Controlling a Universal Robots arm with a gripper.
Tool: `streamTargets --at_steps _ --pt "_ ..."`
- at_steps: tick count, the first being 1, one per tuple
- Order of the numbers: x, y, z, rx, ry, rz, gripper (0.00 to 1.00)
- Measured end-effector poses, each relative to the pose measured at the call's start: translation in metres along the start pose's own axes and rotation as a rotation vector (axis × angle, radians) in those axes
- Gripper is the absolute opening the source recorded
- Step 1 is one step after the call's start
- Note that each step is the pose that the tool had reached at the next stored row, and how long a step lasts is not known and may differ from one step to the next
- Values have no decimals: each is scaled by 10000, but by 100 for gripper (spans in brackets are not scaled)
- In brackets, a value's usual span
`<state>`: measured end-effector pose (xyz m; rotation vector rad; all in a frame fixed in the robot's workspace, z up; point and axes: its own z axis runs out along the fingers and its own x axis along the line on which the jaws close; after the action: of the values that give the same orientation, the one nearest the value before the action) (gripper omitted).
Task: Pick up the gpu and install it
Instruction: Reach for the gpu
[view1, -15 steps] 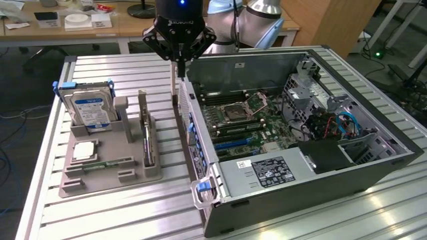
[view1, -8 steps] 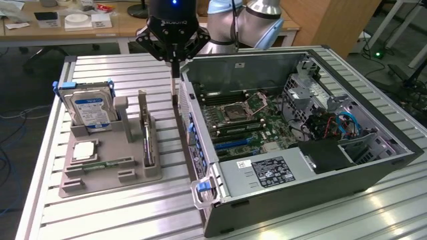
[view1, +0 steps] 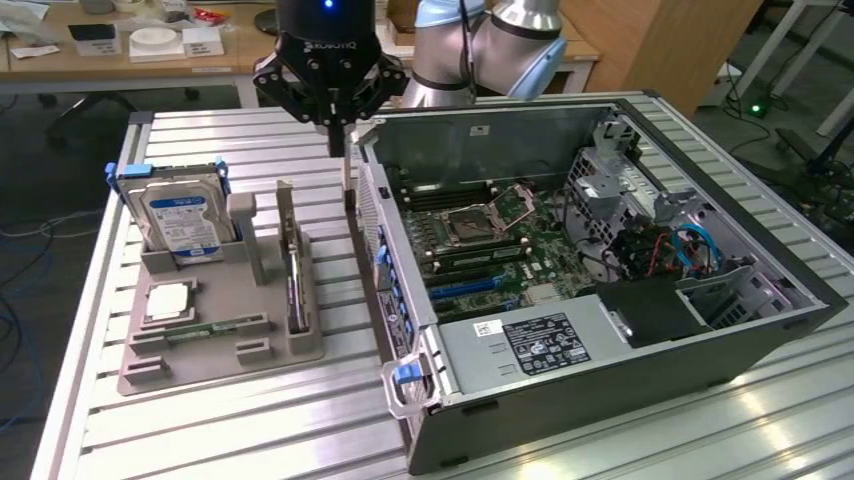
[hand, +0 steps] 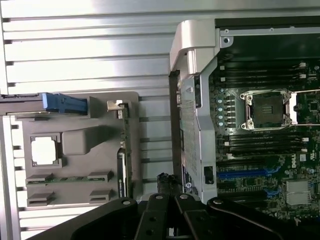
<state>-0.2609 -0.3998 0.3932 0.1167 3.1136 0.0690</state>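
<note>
On the grey holder: the gpu (view1: 295, 290) (hand: 123, 165) is stood on its long edge in a slot along the side of the holder (view1: 200, 345) (hand: 75, 137) that faces the computer case (view1: 534, 125) (hand: 192, 60).
Long axis: the gpu is laid along the holder's length, roughly parallel to the near side wall of the case. Its silver bracket end is turned toward the far end of the desk (view1: 267, 430).
Neighbours on the holder: a hard drive (view1: 180, 220) is propped upright towards the exterior view's left of the gpu. A square chip (view1: 167, 300) (hand: 44, 150) and a memory stick (view1: 214, 327) are laid flat between them, apart from the gpu.
End effector: the end effector (view1: 336, 140) (hand: 167, 182) is held above the strip of desk between holder and case, close to the case's corner. Its fingers are pressed together and nothing is seen gripped between them.
Key relation: from the end effector the gpu is found below and towards the exterior view's left, on the side away from the case. The bracket end is judged the nearest part, with the card's length running away towards the near edge of the desk.
Task state: the gpu is judged not yet picked up, and no card is seen fitted on the board (view1: 481, 240) inside the case.
</note>
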Motion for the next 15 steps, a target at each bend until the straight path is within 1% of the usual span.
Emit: streamTargets --at_steps 10,15 --pt "145 -13 -4 1 0 -1 11" --pt "234 -20 -6 0 0 0 11"
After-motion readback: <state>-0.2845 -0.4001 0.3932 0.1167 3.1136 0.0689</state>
